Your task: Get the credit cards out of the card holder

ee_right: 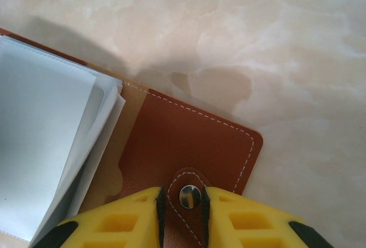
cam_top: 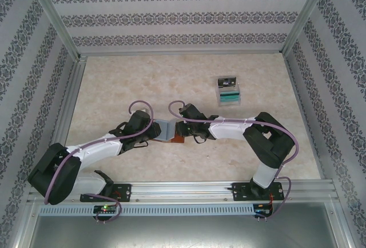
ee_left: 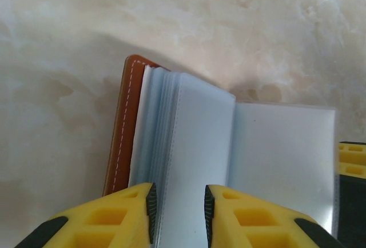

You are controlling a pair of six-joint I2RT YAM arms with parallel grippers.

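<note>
The reddish-brown leather card holder (cam_top: 170, 131) lies open on the marble table between my two grippers. In the left wrist view its stitched leather edge (ee_left: 123, 128) stands at the left, and its blue-grey clear sleeves (ee_left: 200, 139) fan out to the right. My left gripper (ee_left: 178, 214) hovers at the sleeves with its jaws partly apart and a sleeve page seen through the gap. My right gripper (ee_right: 182, 211) is partly open around the holder's snap tab (ee_right: 190, 196), over the brown flap (ee_right: 189, 139). The sleeves (ee_right: 40, 134) look empty. From above, the left gripper (cam_top: 155, 132) and the right gripper (cam_top: 182, 129) meet at the holder.
Two cards lie at the back right, a dark one (cam_top: 227, 81) and a teal one (cam_top: 230, 95). Patterned walls and metal posts (cam_top: 57, 19) enclose the table. A metal rail (cam_top: 183, 191) runs along the front edge. The right gripper's yellow fingertip (ee_left: 351, 159) shows at the sleeves' edge.
</note>
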